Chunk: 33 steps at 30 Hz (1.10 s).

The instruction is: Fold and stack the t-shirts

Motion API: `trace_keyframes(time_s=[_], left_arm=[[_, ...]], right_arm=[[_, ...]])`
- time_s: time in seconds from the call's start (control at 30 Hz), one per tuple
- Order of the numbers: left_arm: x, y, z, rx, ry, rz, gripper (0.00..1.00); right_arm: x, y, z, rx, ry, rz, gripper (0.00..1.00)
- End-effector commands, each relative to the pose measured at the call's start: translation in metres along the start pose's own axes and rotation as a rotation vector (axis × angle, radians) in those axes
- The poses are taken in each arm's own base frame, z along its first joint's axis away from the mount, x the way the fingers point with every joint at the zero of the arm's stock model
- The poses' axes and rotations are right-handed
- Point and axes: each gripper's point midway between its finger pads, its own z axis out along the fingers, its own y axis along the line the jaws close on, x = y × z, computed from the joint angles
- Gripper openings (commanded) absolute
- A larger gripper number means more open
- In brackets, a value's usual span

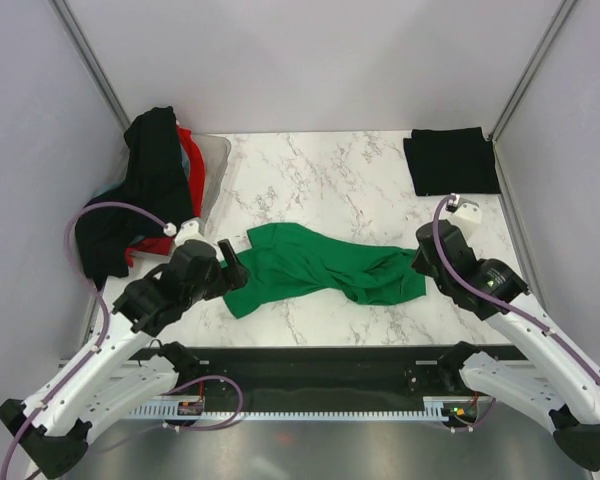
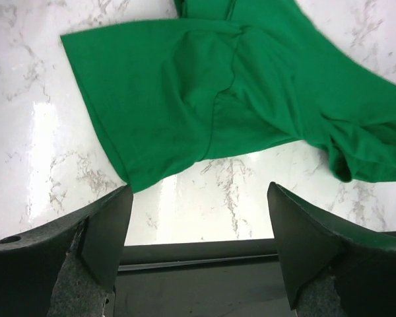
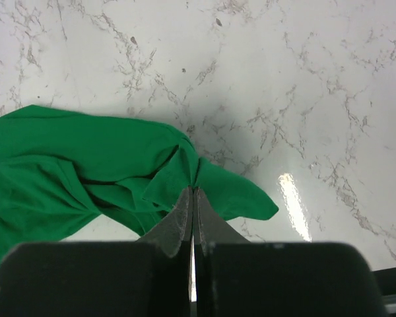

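A bright green t-shirt [image 1: 320, 262] lies crumpled across the middle of the marble table; it also shows in the left wrist view [image 2: 204, 99] and the right wrist view [image 3: 86, 172]. My right gripper [image 1: 420, 262] is shut on a pinch of fabric at the shirt's right end [image 3: 193, 190]. My left gripper [image 1: 232, 262] is open and empty, its jaws wide [image 2: 199, 187], just off the shirt's near left corner. A folded black t-shirt [image 1: 452, 160] lies at the back right. Black t-shirts [image 1: 150, 175] and a red one [image 1: 187, 150] are heaped at the back left.
A translucent plastic tub [image 1: 218, 165] stands under the heap at the back left. A black rail [image 1: 320, 360] runs along the table's near edge, just below my left gripper's fingers [image 2: 198, 254]. Grey walls close in the left, back and right sides.
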Motion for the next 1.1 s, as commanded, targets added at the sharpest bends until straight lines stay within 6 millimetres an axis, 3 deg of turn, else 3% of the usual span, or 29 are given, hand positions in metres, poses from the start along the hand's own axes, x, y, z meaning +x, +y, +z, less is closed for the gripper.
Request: trace_keyframes(time_s=[0.0,0.17,0.3,0.43,0.57,0.67,0.87,0.93,0.97,1.03,1.07], left_arm=[[0.008,-0.009,0.021,0.005,0.028,-0.049,0.90],[0.046,0.009,0.063,-0.151,0.155,-0.079,0.95],[0.069,0.024,0.083,-0.225,0.204,-0.108,0.92],[0.085,0.051,0.092,-0.333,0.229,-0.151,0.93],[0.079,0.080,0.099,-0.356,0.201,-0.281,0.96],[0.078,0.089,0.107,-0.331,0.196,-0.312,0.95],[0.076,0.075,0.132,-0.274,0.218,-0.307,0.85],[0.072,0.071,0.140,-0.270,0.222,-0.299,0.74],[0.067,0.066,0.144,-0.251,0.212,-0.287,0.42],[0.054,0.055,0.149,-0.226,0.202,-0.273,0.05],[0.050,0.052,0.147,-0.221,0.205,-0.258,0.02]], right_arm=[[-0.013,0.006,-0.005,-0.036,-0.044,0.084,0.00],[-0.008,0.008,0.000,-0.038,-0.029,0.064,0.00],[-0.011,0.007,0.002,-0.036,-0.034,0.058,0.00],[-0.012,0.012,0.007,-0.043,-0.013,0.049,0.00],[-0.013,0.013,0.016,-0.050,0.004,0.046,0.00],[-0.011,0.013,0.024,-0.059,0.026,0.049,0.00],[-0.002,0.010,0.040,-0.071,0.083,0.054,0.00],[-0.001,0.011,0.043,-0.079,0.099,0.052,0.00],[-0.004,0.007,0.046,-0.071,0.095,0.055,0.00],[-0.004,0.007,0.049,-0.075,0.109,0.056,0.00],[-0.010,0.004,0.051,-0.070,0.102,0.062,0.00]])
